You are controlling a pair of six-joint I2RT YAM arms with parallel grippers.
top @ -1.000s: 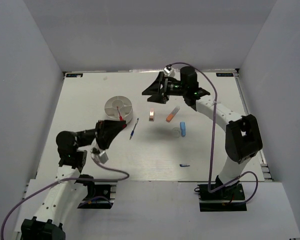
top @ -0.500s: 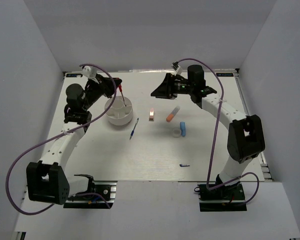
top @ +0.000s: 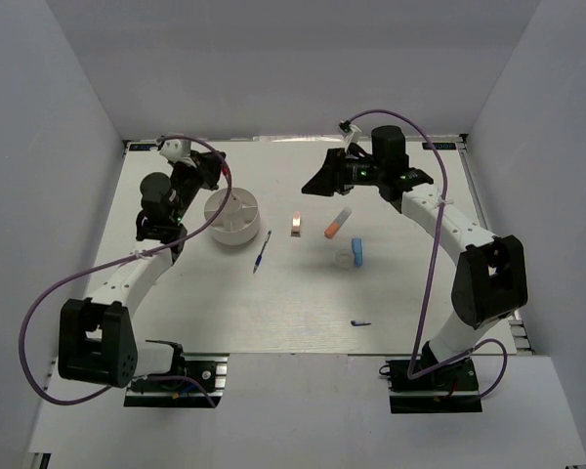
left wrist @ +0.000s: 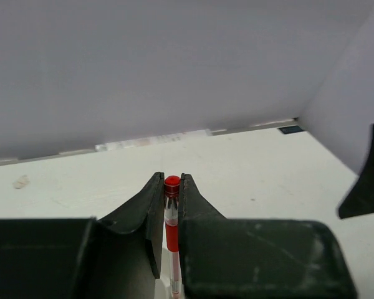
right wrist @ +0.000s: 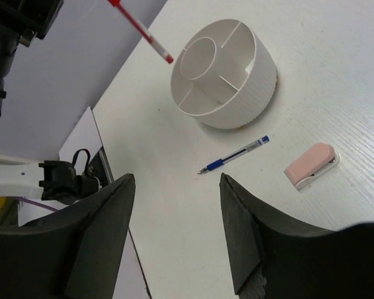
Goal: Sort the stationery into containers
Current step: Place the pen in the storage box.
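My left gripper (left wrist: 171, 180) is shut on a thin red pen (left wrist: 171, 215), which stands upright between its fingers. In the right wrist view that red pen (right wrist: 140, 31) hangs tip down just beyond the rim of the round white divided tub (right wrist: 243, 103). From above, the left gripper (top: 210, 176) hovers at the back left of the tub (top: 236, 234). My right gripper (top: 320, 179) is open and empty (right wrist: 176, 180), raised behind the loose items. On the table lie a blue pen (top: 262, 251), a pink stapler (top: 296, 225), an orange-white stick (top: 338, 224), a light-blue eraser (top: 357, 251) and a white ring (top: 345, 259).
A tiny blue cap (top: 360, 322) lies alone near the front right. White walls close the table on the left, back and right. In the right wrist view the blue pen (right wrist: 234, 154) and pink stapler (right wrist: 310, 165) lie below the tub.
The left arm swung from the front of the table round to the back left of the tub, carrying the red pen. The right gripper drifted slightly right and its jaws narrowed a little.
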